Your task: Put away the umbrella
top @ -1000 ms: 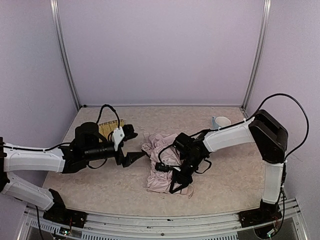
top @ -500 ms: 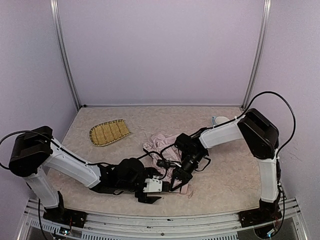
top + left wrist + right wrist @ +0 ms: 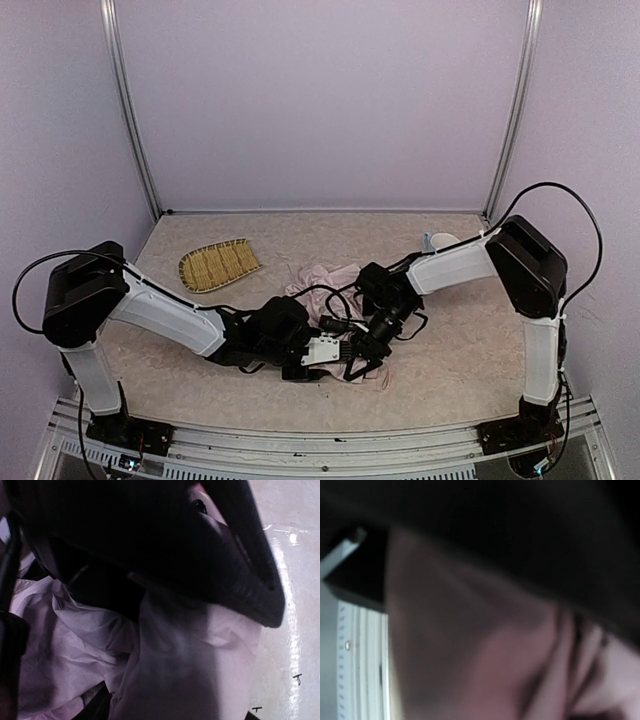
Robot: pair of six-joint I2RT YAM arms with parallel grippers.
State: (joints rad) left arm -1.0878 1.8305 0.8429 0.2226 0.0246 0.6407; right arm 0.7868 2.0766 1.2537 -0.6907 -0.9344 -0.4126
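Note:
The umbrella (image 3: 318, 281) lies crumpled in the middle of the table, pale pink fabric. My left gripper (image 3: 325, 358) reaches in low from the left at the umbrella's near edge. In the left wrist view one black finger (image 3: 250, 580) stands over pink fabric (image 3: 190, 670), and the jaws look apart with cloth in the gap. My right gripper (image 3: 362, 350) presses down into the same near end from the right. The right wrist view is a blur of pink cloth (image 3: 530, 670), and its fingers cannot be made out.
A woven bamboo tray (image 3: 218, 265) lies at the back left. A white cup (image 3: 441, 243) stands at the back right beside the right arm. Both forearms cross low over the table's near half. The metal front rail (image 3: 320, 440) runs along the near edge.
The left arm swung from beside the tray round to the near side and moved in against the umbrella's near edge. The right gripper barely moved, staying on the umbrella's near end.

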